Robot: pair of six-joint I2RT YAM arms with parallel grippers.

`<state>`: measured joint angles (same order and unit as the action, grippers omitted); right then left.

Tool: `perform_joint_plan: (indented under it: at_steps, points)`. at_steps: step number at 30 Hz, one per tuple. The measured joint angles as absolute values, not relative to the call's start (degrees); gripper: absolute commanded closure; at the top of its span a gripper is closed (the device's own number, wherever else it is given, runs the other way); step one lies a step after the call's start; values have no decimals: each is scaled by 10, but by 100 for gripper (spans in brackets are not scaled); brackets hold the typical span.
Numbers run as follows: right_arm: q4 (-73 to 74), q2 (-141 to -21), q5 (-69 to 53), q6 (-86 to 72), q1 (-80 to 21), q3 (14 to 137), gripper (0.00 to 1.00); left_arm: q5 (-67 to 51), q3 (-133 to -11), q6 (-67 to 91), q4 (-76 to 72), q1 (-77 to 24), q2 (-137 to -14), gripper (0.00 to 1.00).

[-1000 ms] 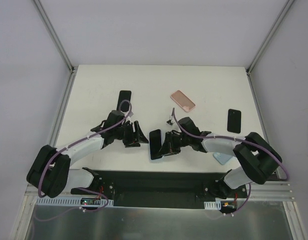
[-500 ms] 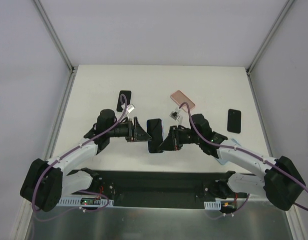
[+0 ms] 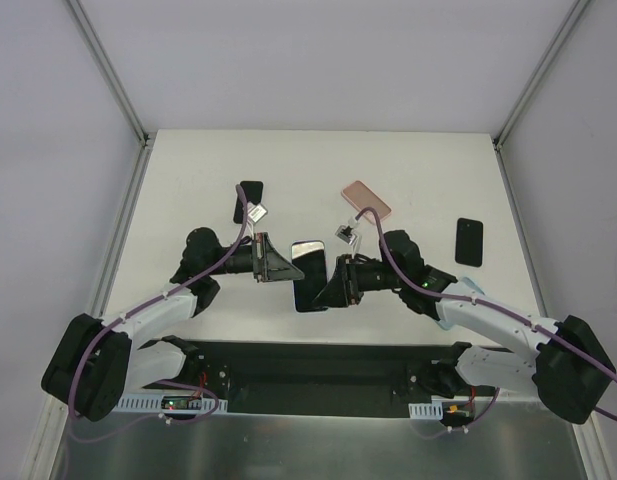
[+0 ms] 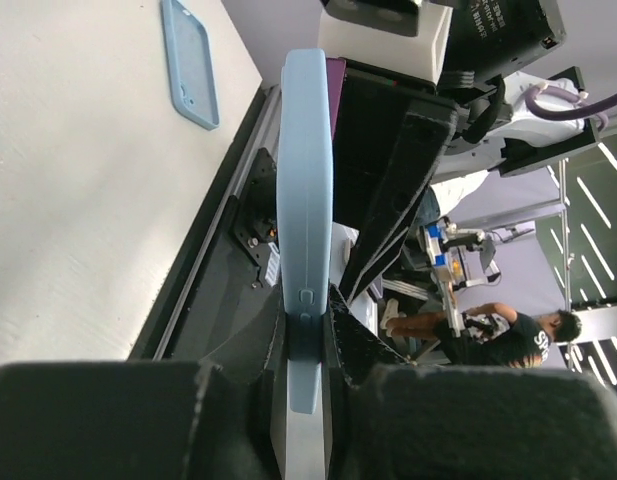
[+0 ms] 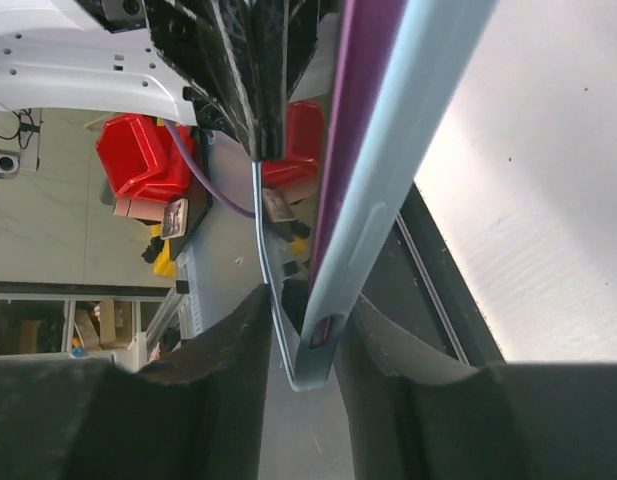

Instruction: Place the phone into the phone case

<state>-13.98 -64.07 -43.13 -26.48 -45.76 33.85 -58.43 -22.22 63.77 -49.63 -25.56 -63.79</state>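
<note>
Grippers meet above the middle of the counter (image 3: 188,170), close to its near edge, with the task's things held off the surface between them. My left gripper (image 3: 286,268) is clamped on one end of the light blue phone case (image 4: 306,200), which runs edge-on between its fingers in the left wrist view. My right gripper (image 3: 333,285) is opening at the opposite end, its fingers (image 5: 223,350) either side of the case's corner. The phone (image 5: 363,110) shows as a purple edge lying flat against the case's inner side. I cannot tell whether it is fully seated. From above, its glossy dark face (image 3: 308,268) points up between my two wrists. A pink phone (image 3: 366,201) case lies toward the far edge, right of centre. A black phone (image 3: 469,241) rests near the right edge, and another black one (image 3: 249,198) sits left of centre. A second blue case (image 4: 191,60) lies flat on the counter by its near edge.
</note>
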Motion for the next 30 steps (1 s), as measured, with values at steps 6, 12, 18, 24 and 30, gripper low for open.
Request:
perform_joint_plan:
  at_steps: [6,12,18,24,30]
  points:
    - [-162,-641,-422,-267,-459,345,32,-604,-222,660,-514,-260,-644,100]
    - [-154,-629,-405,-265,-434,357,26,-638,-223,666,-515,-263,-649,100]
    - [-128,-622,-404,-259,-399,382,30,-662,-237,640,-470,-267,-649,100]
    - [-114,-628,-414,-248,-390,417,42,-674,-242,620,-440,-270,-649,100]
    - [-88,-640,-411,-234,-385,424,85,-681,-246,611,-435,-270,-653,100]
